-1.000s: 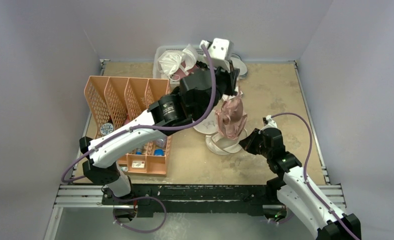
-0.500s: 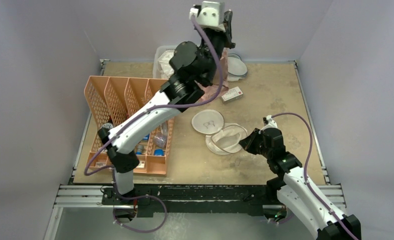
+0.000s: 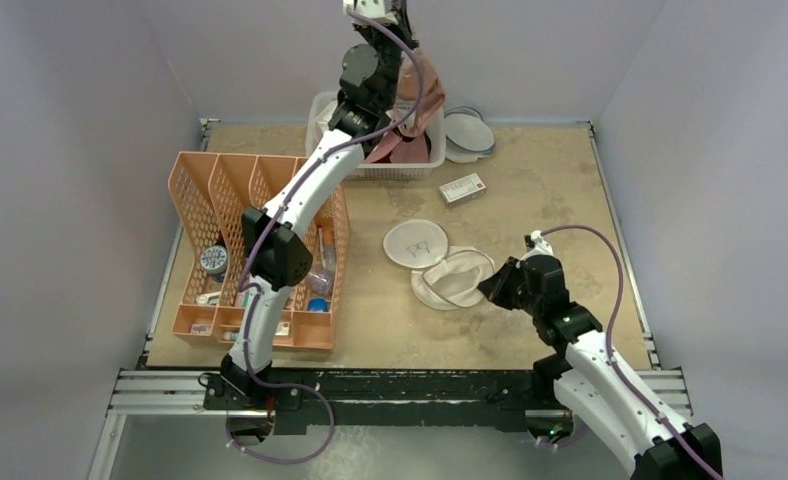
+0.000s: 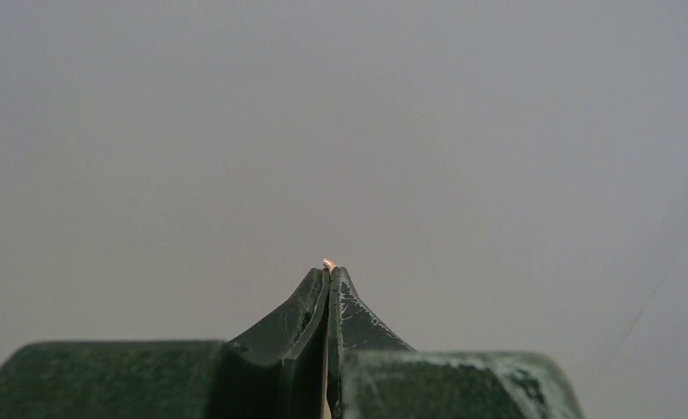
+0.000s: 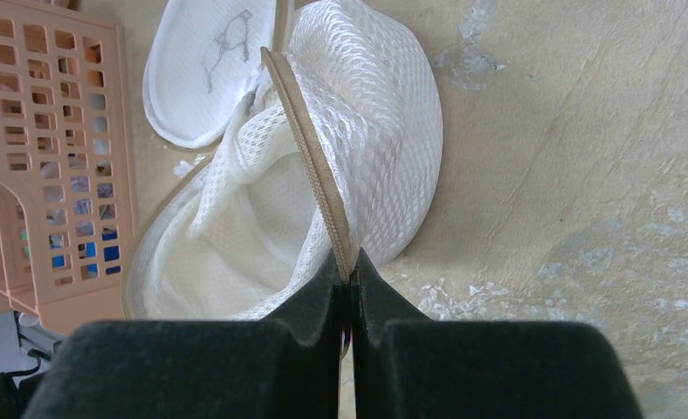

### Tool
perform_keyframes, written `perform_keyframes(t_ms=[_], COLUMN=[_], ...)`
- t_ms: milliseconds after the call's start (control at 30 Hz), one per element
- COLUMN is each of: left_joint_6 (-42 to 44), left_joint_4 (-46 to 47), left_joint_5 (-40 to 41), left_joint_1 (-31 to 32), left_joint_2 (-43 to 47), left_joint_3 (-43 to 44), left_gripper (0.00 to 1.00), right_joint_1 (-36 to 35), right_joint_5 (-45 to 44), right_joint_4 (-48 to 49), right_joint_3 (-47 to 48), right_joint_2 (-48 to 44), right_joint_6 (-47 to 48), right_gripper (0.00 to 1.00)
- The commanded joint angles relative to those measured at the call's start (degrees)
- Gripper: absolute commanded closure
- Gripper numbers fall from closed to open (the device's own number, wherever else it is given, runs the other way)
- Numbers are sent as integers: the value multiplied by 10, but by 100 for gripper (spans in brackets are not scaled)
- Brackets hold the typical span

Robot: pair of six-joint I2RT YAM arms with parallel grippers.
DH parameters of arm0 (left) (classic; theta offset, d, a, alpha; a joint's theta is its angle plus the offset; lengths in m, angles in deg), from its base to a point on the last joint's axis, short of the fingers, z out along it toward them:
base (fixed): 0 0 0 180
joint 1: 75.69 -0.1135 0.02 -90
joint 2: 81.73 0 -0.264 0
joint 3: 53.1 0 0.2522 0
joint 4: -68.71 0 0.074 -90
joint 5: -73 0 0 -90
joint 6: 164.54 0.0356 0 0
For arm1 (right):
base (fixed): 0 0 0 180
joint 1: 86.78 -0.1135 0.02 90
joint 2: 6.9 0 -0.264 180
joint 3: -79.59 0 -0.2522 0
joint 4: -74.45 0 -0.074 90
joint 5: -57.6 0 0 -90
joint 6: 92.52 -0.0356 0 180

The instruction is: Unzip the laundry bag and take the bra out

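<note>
The laundry bag [image 3: 455, 280] lies open at mid table, its flat marked face [image 3: 416, 243] folded back. In the right wrist view its white mesh [image 5: 367, 131] gapes and looks empty. My right gripper [image 3: 488, 285] is shut on the bag's beige zip rim [image 5: 310, 157], which runs into the gripper [image 5: 347, 272]. My left gripper [image 3: 405, 12] is raised high at the back, shut on the pink bra [image 3: 418, 85], which hangs down over the white basket. In the left wrist view the gripper [image 4: 329, 272] faces the grey wall, with a pink speck [image 4: 327, 264] showing at the fingertips.
An orange slotted organizer [image 3: 220, 190] stands at the left with small items in it. A white basket [image 3: 370, 170] with cloth sits at the back. White blue-rimmed mesh bags lie beside it. A small box [image 3: 462, 188] lies behind the bag.
My left arm has lifted the bra out from over the bag and swung it up and back, above the basket. My right gripper has stayed on the rim.
</note>
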Motion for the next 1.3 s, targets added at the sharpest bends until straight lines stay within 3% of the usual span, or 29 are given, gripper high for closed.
perform_keyframes(t_ms=[0,533,967,1267], left_joint_6=[-50,-57,-46,-15], left_joint_4=[80,59,-97,-190], left_joint_5=[-16,-2,65,158], left_joint_1=[-20,-43,-42,-43], left_joint_2=[-7,23,9,4], left_joint_3=[44,-109,-139,-141], left_gripper=[100,100,100,100], right_joint_1=[0,0,0,0], right_joint_5=[1,4,7,14], right_joint_4=[22,26,25,28], right_joint_3=[0,1,0,-1], right_joint_2=[5,7,1,-4], right_joint_6=[11,13,14,16], right_gripper=[95,95,95,95])
